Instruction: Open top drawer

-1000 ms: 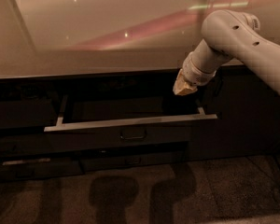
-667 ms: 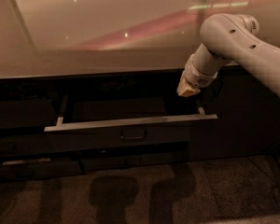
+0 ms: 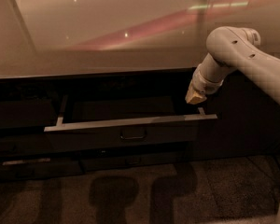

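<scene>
The top drawer (image 3: 130, 125) stands pulled out from under the counter, its dark front showing a small loop handle (image 3: 133, 134) at the centre and a light metal top edge. Its inside is dark and I see nothing in it. My gripper (image 3: 195, 97) hangs from the white arm just above the drawer's right rear corner, a little below the counter's edge. Only a tan tip of the gripper shows, and it touches nothing that I can see.
A wide pale countertop (image 3: 107, 41) overhangs the cabinet. Lower dark drawer fronts (image 3: 130, 160) sit beneath the open drawer, and a light strip (image 3: 25, 161) marks one at the lower left. The speckled floor (image 3: 140, 195) carries dark shadows.
The gripper and arm have drifted a little to the right and slightly down. The drawer stays pulled out the same amount.
</scene>
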Robot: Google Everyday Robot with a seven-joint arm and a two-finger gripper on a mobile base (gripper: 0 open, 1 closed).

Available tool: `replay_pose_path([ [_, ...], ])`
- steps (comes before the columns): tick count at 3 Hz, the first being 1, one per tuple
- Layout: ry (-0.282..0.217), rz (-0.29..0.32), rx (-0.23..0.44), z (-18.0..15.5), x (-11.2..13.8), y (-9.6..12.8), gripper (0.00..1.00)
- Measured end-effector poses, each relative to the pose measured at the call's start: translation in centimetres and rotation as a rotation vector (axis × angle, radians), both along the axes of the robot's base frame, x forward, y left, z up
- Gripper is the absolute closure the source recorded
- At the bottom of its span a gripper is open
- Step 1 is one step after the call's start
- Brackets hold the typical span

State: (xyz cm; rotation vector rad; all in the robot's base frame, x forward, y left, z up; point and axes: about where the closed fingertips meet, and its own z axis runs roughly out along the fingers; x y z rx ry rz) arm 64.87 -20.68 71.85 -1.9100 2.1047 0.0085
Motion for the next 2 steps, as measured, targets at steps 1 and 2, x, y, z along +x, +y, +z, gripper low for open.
replay_pose_path([
  [1,0.007,-0.008,-0.040,-0.6,0.1,0.2,1.00],
  [2,0.118,-0.039,-0.058,-5.0,0.6,-1.2,1.00],
])
